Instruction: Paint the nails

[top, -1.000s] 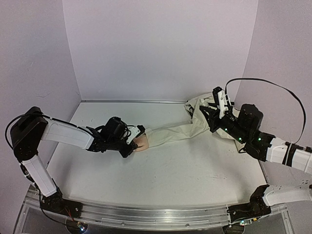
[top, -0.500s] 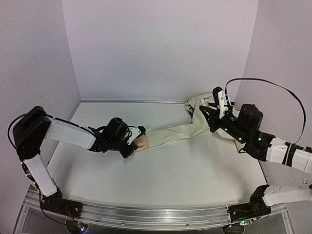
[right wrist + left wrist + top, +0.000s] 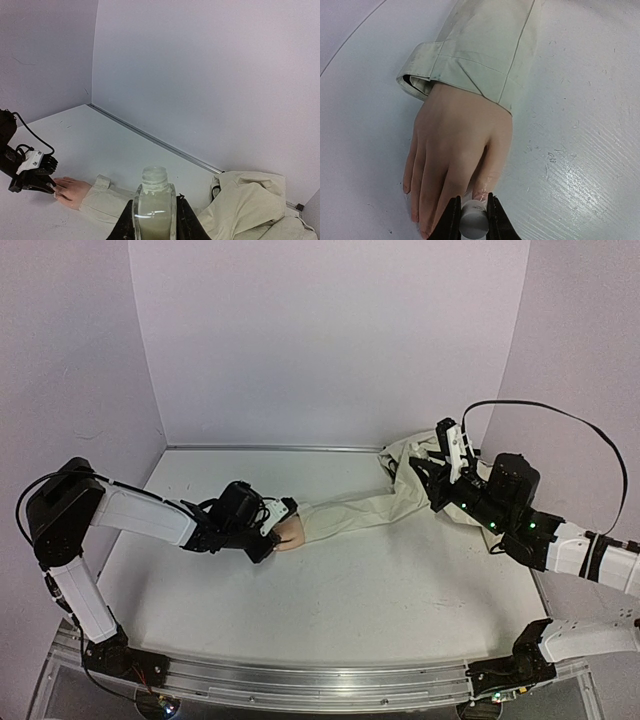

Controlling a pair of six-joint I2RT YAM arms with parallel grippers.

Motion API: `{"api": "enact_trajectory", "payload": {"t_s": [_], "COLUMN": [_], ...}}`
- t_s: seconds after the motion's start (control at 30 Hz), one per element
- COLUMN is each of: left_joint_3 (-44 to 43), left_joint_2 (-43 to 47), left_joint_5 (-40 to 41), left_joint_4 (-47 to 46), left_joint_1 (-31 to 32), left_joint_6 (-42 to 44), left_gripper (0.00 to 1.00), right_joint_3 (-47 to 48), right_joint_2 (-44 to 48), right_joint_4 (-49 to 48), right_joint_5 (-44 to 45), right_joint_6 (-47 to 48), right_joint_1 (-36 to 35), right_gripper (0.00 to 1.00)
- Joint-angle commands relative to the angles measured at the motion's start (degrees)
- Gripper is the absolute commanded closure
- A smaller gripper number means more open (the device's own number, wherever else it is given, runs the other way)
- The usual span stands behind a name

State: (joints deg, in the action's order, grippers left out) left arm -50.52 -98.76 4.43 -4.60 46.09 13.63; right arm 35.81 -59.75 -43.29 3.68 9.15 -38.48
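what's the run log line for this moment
left gripper: shut on white cap, at fake hand fingertips | right gripper: shut on open bottle, held off table

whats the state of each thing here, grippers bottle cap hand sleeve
left gripper: shut on white cap, at the fake hand fingertips
right gripper: shut on bottle
bottle: upright, uncapped
fake hand: palm down on table, wrist in sleeve
sleeve: lying flat, cuff folded back
nails: paint too small to tell
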Motion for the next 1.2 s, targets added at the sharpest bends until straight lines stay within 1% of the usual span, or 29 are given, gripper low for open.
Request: {"api": "enact_trajectory", "payload": {"t_s": [0.0,0.27,0.43,0.63,0.73,0.87,1.0,1.17], "left_joint_3": [0.5,1.7,2.0,3.9,4.2,4.1,3.0,1.5], "left_joint_2": [1.4,2.3,2.7,5.1,6.3,6.6,5.8,4.2], "left_joint_5": [0.7,0.9,3.6,8.2,7.1,3.6,-0.4,-2.5], "left_joint_4": [-2.6,-2.7,-3.0,-5.5,-5.5,-5.4,-5.4,-5.4], "left_joint_1": [0.1,0.1,0.1,0.1,0.1,0.1,0.1,0.1], "left_joint_6": [0.7,0.6,0.6,0.1,-0.1,-0.6,-1.2,-1.7], "left_gripper": [1.00,1.00,1.00,1.00,1.00,1.00,1.00,1.00], "right_joint_3": [0.5,0.5,0.5,0.5,0.6,0.7,0.7,0.8], "right_joint_2": [0.4,0.3,0.3,0.3,0.3,0.2,0.2,0.0], "right_joint_4": [-5.1,-5.1,-5.1,-5.1,-5.1,-5.1,-5.1,-5.2], "right_joint_5": [-0.3,-0.3,-0.4,-0.4,-0.6,-0.6,-0.6,-0.7], "right_joint_6": [-0.6,-0.7,-0.7,-0.7,-0.7,-0.7,-0.6,-0.6], "right_joint_1": [0.3,0.3,0.4,0.4,0.4,0.4,0.4,0.4], "right_gripper": [1.00,1.00,1.00,1.00,1.00,1.00,1.00,1.00]}}
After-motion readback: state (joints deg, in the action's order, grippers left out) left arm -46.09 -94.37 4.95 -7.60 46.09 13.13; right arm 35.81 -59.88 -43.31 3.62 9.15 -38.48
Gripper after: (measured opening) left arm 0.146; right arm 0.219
